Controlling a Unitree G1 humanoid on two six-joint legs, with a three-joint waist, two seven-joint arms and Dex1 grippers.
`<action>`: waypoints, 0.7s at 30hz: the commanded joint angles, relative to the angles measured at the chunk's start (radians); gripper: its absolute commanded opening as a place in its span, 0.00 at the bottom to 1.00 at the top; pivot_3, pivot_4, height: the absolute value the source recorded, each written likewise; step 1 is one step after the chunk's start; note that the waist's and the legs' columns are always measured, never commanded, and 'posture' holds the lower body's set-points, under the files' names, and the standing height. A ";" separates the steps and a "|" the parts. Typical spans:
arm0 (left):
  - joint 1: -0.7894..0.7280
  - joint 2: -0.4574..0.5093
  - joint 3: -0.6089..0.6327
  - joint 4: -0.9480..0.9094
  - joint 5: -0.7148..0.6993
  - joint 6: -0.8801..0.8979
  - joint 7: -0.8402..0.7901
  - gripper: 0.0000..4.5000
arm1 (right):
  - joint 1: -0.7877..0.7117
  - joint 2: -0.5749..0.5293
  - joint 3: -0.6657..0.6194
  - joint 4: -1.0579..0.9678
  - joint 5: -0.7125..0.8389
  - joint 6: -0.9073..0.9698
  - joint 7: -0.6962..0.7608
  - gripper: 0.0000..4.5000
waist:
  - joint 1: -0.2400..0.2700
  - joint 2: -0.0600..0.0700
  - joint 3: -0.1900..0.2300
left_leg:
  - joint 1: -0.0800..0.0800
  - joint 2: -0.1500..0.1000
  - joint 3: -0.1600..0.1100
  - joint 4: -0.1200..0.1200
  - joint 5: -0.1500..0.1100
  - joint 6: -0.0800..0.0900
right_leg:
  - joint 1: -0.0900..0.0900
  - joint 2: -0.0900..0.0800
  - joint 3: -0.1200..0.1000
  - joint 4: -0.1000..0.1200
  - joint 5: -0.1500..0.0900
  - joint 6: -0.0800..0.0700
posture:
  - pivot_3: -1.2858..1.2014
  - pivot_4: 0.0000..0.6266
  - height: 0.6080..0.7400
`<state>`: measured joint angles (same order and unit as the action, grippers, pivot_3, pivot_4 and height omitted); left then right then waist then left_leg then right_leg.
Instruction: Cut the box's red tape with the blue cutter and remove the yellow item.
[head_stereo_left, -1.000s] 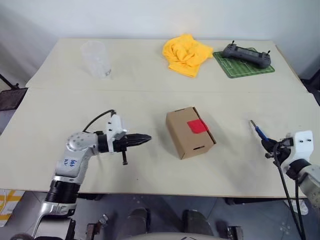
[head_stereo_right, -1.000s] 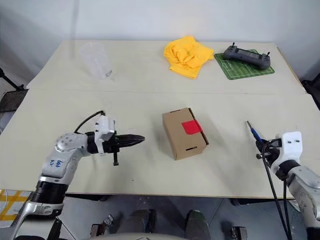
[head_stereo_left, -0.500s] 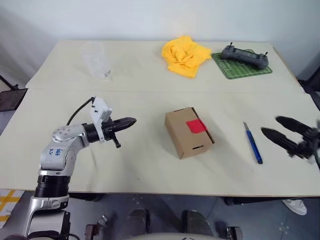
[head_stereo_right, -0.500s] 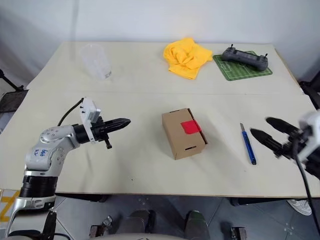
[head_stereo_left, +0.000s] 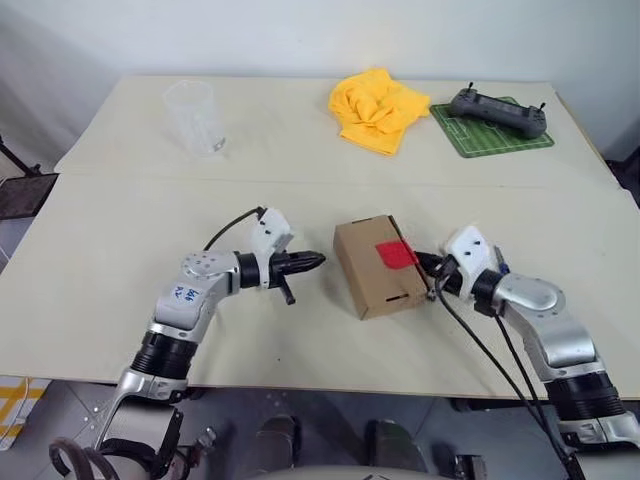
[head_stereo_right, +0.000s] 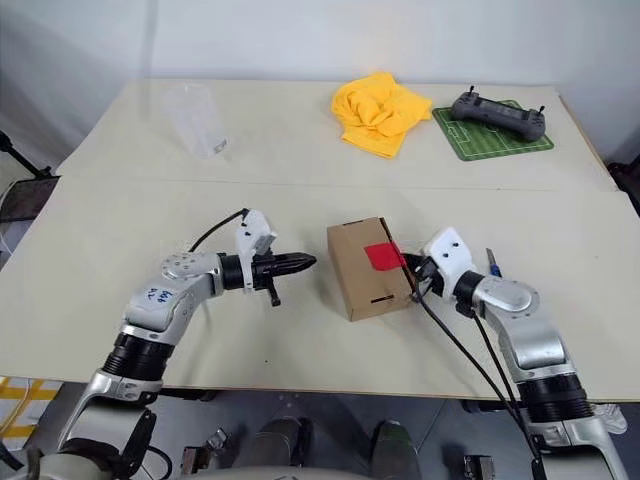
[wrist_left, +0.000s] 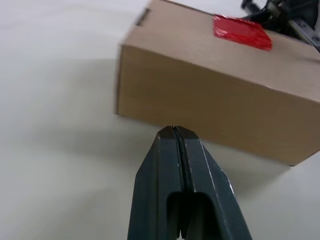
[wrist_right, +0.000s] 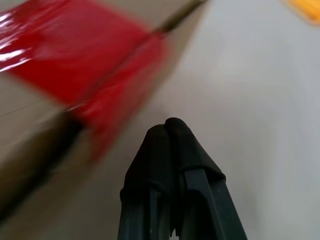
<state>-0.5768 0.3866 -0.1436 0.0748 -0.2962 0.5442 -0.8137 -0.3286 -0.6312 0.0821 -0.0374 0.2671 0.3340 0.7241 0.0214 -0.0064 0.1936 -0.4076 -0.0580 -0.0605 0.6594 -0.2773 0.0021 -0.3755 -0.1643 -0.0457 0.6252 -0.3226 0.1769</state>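
Flanking the box (head_stereo_left: 380, 266) in the left eye view, both grippers sit low over the near table (head_stereo_left: 120, 250). The left gripper (head_stereo_left: 312, 261) points at the box's left side, fingers pressed together and empty, its tip just short of the cardboard. The right gripper (head_stereo_left: 428, 264) points at the box's right side beside the red tape (head_stereo_left: 396, 253), which sits at the top right edge and folds over it; whether the tip touches, I cannot tell. On the far table lie a clear cup (head_stereo_left: 195, 117), a yellow cloth (head_stereo_left: 377, 108) and a black controller (head_stereo_left: 498, 107) on a green mat (head_stereo_left: 490, 130).

From the right eye view, the blue cutter (head_stereo_right: 492, 264) lies on the table just behind the right forearm, mostly hidden, held by neither gripper. Slot cutouts show on the box's top face, and its lid is closed.

Along the left wrist view, the left fingers (wrist_left: 165, 185) are closed on nothing, tip near the bottom edge of the box's plain side, with the tape on top at the far end.

Along the right wrist view, the right fingers (wrist_right: 175, 165) are closed and empty, with the tape (wrist_right: 85, 65) blurred and close ahead over the box's corner.
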 joint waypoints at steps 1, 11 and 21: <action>0.002 -0.001 -0.008 -0.043 -0.004 0.033 0.007 0.00 | 0.027 0.013 0.017 -0.195 0.092 0.131 0.038 0.01 | 0.000 0.000 0.000 | 0.000 0.000 0.000 0.000 0.000 0.000 | 0.000 0.000 0.000 0.000 0.000 0.000 | 0.52 0.24 1.00; 0.083 0.085 -0.004 -0.131 -0.021 0.083 -0.052 0.00 | 0.053 0.036 0.044 -0.270 0.048 0.287 -0.028 0.01 | -0.007 0.000 0.000 | 0.001 0.000 0.001 0.000 0.000 0.000 | 0.000 0.000 0.001 0.001 0.000 0.000 | 0.52 0.24 1.00; 0.108 0.084 -0.008 -0.171 -0.058 0.107 -0.097 0.00 | 0.020 0.054 0.034 -0.208 0.018 0.243 -0.029 0.01 | -0.003 0.000 0.000 | 0.001 0.000 0.001 0.000 0.000 0.000 | 0.000 0.000 0.001 0.001 0.000 0.000 | 0.52 0.24 1.00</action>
<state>-0.4703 0.4789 -0.1478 -0.0611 -0.3266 0.6536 -0.8991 -0.2955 -0.5855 0.1283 -0.2411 0.2909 0.6071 0.6984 0.0181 -0.0064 0.1936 -0.4068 -0.0577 -0.0599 0.6596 -0.2774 0.0018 -0.3756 -0.1641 -0.0448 0.6258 -0.3228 0.1765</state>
